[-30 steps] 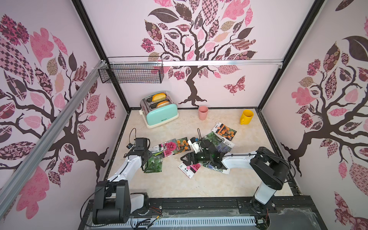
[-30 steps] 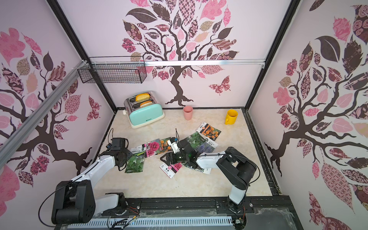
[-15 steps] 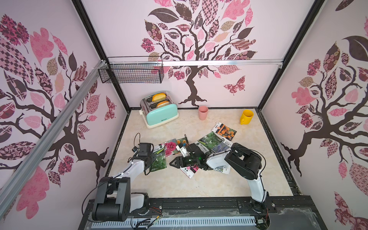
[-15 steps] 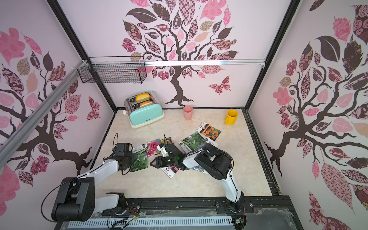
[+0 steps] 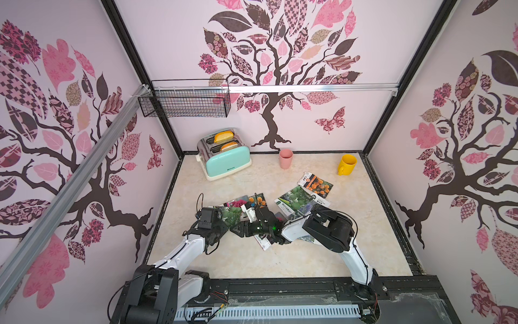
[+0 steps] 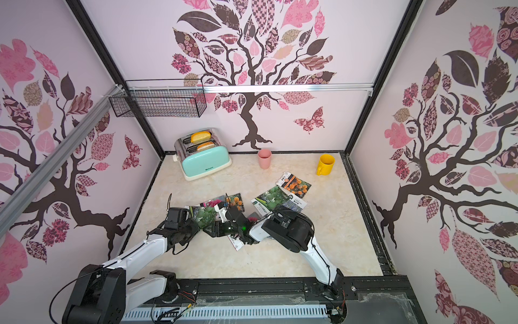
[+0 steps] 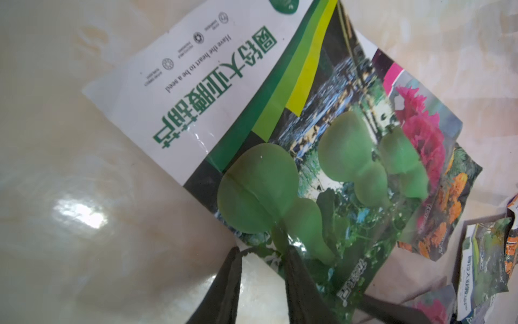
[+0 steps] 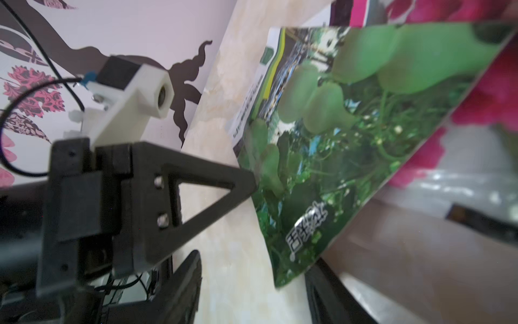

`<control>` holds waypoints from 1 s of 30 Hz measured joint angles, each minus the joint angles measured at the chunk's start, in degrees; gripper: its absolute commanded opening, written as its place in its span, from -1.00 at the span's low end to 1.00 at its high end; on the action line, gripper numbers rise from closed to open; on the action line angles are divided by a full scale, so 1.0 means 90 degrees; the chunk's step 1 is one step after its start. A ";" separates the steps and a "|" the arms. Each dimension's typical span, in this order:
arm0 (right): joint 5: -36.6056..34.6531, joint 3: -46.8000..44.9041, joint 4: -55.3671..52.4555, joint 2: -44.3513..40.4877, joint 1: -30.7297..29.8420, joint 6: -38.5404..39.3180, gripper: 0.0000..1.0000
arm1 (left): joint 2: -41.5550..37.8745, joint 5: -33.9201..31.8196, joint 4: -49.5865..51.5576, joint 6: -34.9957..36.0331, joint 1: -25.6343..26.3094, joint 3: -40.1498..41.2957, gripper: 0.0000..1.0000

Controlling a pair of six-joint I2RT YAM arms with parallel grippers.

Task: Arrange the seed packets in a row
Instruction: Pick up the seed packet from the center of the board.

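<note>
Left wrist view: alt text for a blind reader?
A green gourd seed packet lies on a marbled tabletop, one edge between the left gripper's open dark fingers. It overlaps a pink flower packet; an orange marigold packet shows beside that.

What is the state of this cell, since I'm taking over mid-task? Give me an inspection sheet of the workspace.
Surface: beige marbled tabletop, glossy.
Job's things: seed packets in overlapping heaps, no row; gourd packet overlaps pink-flower packet; marigold packet farthest back.
Clutter: mint toaster holding two bread slices, pink cup, yellow mug, all near back wall.
Hands: left hand narrow, straddling gourd packet's edge, grip unclear; right hand open at that packet's corner.
Cables: black cable looping at left wrist.
Surroundings: tree-decal walls; wire basket on wall.
</note>
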State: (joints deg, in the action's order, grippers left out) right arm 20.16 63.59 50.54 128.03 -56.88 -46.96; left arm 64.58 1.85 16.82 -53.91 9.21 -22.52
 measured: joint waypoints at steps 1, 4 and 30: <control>-0.0107 0.0017 0.0104 0.0034 0.0010 0.0000 0.23 | -0.0032 0.0012 0.0049 0.0012 0.0000 0.0007 -0.40; -0.0401 0.0019 0.0316 0.0100 0.0053 0.0005 0.24 | -0.0058 0.0046 0.0109 0.0039 0.0000 0.0007 -0.40; -0.0299 -0.1200 -0.1336 -0.2006 0.1066 0.1511 -1.00 | -0.0767 0.0245 0.1681 0.2018 0.0078 -0.2980 0.36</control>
State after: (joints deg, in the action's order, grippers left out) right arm 17.47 52.80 38.52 109.97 -47.29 -33.36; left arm 57.67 4.05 31.94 -35.75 9.91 -49.34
